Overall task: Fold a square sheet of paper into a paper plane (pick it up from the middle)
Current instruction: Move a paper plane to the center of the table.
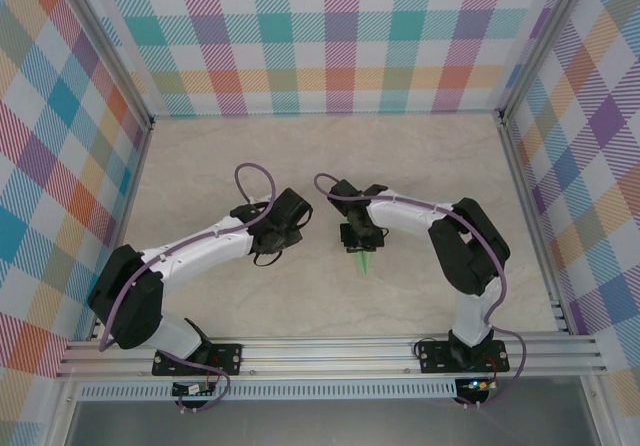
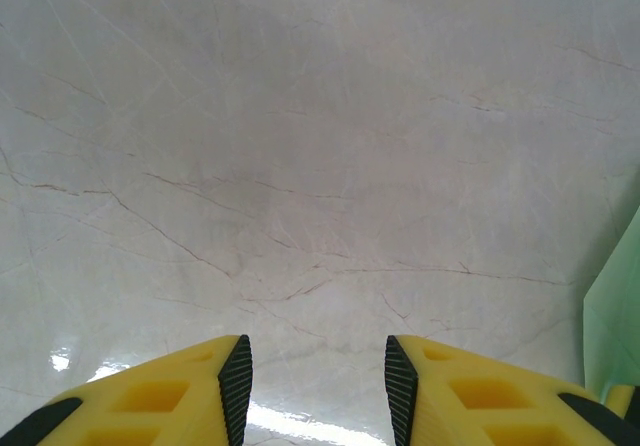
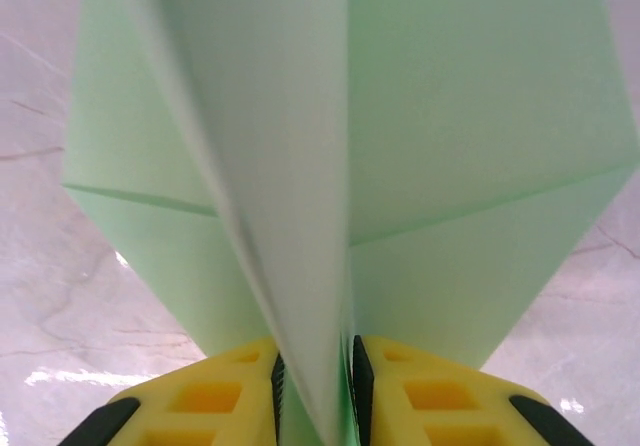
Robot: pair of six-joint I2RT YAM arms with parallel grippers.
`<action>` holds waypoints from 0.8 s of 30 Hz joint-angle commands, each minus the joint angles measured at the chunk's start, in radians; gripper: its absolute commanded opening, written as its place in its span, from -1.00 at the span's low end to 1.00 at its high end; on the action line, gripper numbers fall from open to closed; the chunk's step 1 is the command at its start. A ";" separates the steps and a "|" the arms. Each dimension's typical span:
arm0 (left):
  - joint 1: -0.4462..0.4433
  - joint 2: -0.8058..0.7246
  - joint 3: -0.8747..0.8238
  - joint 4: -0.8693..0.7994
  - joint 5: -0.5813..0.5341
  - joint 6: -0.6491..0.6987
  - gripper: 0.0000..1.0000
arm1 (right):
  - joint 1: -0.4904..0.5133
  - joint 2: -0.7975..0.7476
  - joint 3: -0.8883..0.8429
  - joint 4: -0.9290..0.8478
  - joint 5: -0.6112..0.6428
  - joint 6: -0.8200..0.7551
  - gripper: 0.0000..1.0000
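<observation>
Now, right fingers (image 3: pixel 230 391) flank the centre crease, handiest hold on the pale mint-green folded paper plane (image 3: pixel 460 146); clamping or not, cannot tell; left fingers (image 2: pixel 170 396) spread, empty, aside over pale marbled worktop (image 2: pixel 300 146)

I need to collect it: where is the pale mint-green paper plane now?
The pale mint-green paper plane is over the beige table, just right of centre in the top view, its fold between the right gripper's fingers.

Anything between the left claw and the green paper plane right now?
Nothing visible. Bare marble-pattern tabletop lies between the left claw and the pale-green folded paper plane, which the right claw straddles at its centre crease.
</observation>
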 commanded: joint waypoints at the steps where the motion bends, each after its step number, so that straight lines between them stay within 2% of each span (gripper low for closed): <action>1: 0.008 -0.017 -0.016 0.000 0.000 -0.006 -0.15 | -0.007 0.036 0.044 -0.036 0.007 0.001 -0.48; 10: 0.009 -0.013 -0.014 0.000 0.003 -0.005 -0.15 | -0.026 0.070 0.064 -0.030 0.009 -0.004 -0.47; 16: 0.009 -0.009 -0.015 -0.003 0.007 -0.005 -0.15 | -0.035 0.082 0.036 0.000 -0.027 0.000 -0.59; 24: 0.009 -0.008 -0.008 0.000 0.015 0.003 -0.15 | -0.041 0.037 0.078 -0.021 -0.010 -0.029 -0.43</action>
